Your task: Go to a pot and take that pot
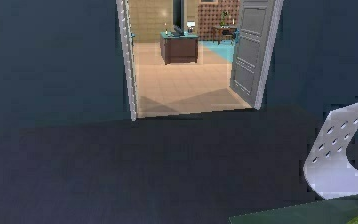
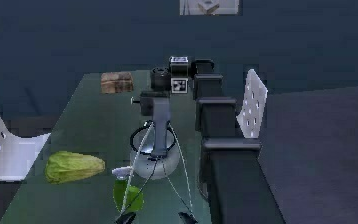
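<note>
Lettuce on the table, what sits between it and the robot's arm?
In the arm side view, a silvery round vessel with a dark upright top stands between the lettuce and the arm.

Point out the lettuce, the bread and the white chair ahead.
lettuce (image 2: 75, 166), arm side view, middle of the leaves.
bread (image 2: 115, 82), arm side view, top of the loaf.
white chair (image 1: 339, 140), forward view, backrest.

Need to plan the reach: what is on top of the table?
On the table: a lettuce, a silvery pot-like vessel, a green item and a brown loaf at the far end. The arm hides the table edge beneath it.
</note>
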